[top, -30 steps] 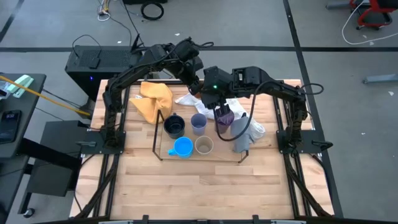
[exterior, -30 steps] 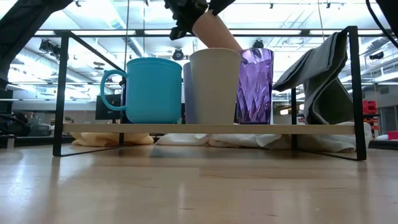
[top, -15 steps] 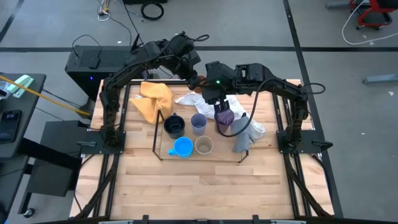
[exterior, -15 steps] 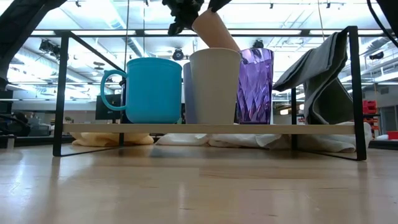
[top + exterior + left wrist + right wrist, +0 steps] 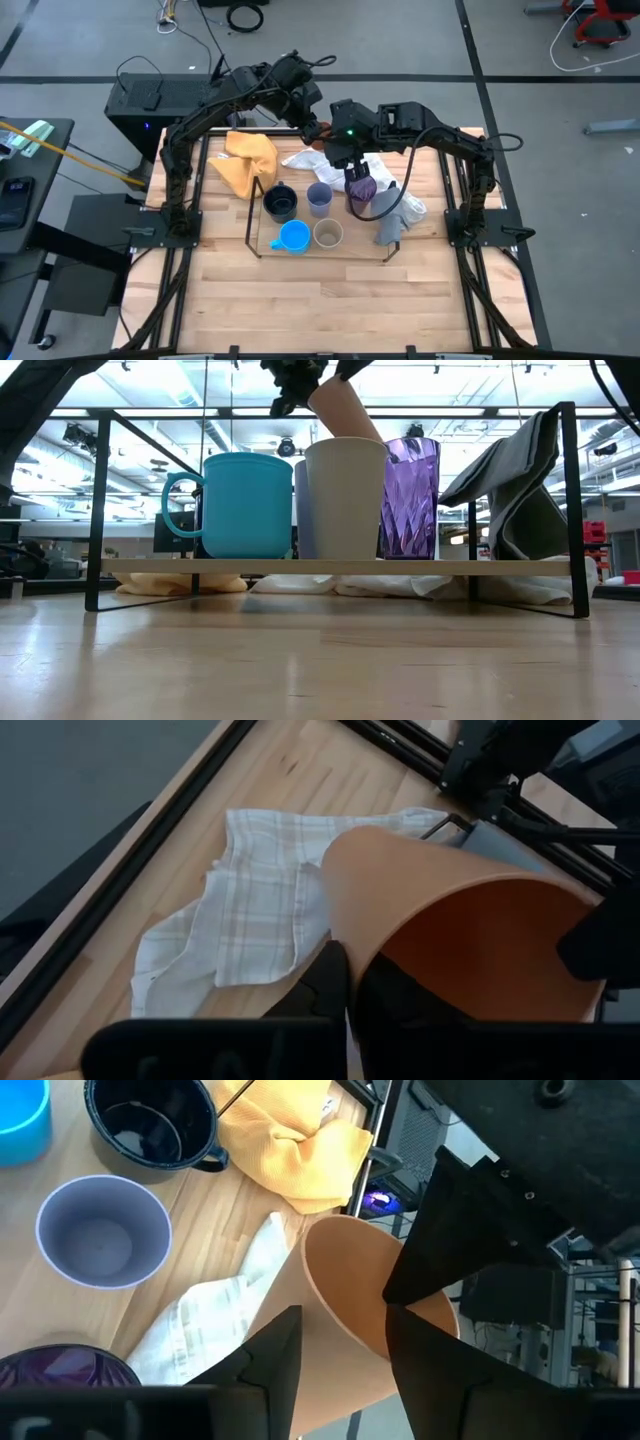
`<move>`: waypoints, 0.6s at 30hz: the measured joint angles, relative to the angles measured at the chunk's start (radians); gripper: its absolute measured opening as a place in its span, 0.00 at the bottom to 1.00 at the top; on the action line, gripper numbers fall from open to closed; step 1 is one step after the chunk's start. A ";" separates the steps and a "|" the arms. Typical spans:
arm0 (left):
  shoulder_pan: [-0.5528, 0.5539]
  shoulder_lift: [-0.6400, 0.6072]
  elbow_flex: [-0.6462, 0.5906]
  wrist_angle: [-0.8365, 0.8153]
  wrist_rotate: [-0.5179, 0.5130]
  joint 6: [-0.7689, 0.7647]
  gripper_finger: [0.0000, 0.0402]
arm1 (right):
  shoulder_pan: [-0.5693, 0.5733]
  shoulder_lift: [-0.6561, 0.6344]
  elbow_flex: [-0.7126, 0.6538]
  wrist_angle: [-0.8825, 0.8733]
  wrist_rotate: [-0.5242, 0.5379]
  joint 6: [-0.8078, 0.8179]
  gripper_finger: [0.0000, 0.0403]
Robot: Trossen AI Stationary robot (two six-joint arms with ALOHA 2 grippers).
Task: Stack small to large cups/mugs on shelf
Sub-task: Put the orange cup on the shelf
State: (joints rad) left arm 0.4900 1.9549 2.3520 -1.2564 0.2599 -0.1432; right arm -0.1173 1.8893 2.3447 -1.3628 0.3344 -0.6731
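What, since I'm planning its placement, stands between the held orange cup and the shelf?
The right end effector, open, straddles the rim of the orange cup itself, which the left end effector grips too.

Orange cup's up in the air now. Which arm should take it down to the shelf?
Left. The left hand already grips the orange cup by its rim, tilted, above the checked cloth. The right hand only straddles the orange cup's rim, open, near the purple cup.

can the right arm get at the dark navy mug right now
Probably not. The right end effector straddles the rim of the orange cup, which the left end effector grips too. The dark navy mug sits beside the lavender cup.
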 joint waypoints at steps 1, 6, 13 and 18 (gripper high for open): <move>0.000 0.000 0.000 0.000 0.001 0.000 0.02 | 0.000 0.000 0.000 0.000 0.000 0.000 0.36; 0.000 0.000 0.000 0.001 0.002 0.001 0.02 | 0.000 0.001 0.000 -0.005 -0.004 0.001 0.28; 0.000 0.000 0.001 -0.006 -0.001 0.012 0.02 | 0.000 0.003 -0.002 0.006 -0.004 0.008 0.24; 0.000 0.000 0.002 -0.007 -0.012 0.020 0.02 | 0.000 -0.002 0.000 0.012 -0.002 0.003 0.25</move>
State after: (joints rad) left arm 0.4904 1.9549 2.3539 -1.2631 0.2483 -0.1229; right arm -0.1173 1.8875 2.3446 -1.3506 0.3328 -0.6705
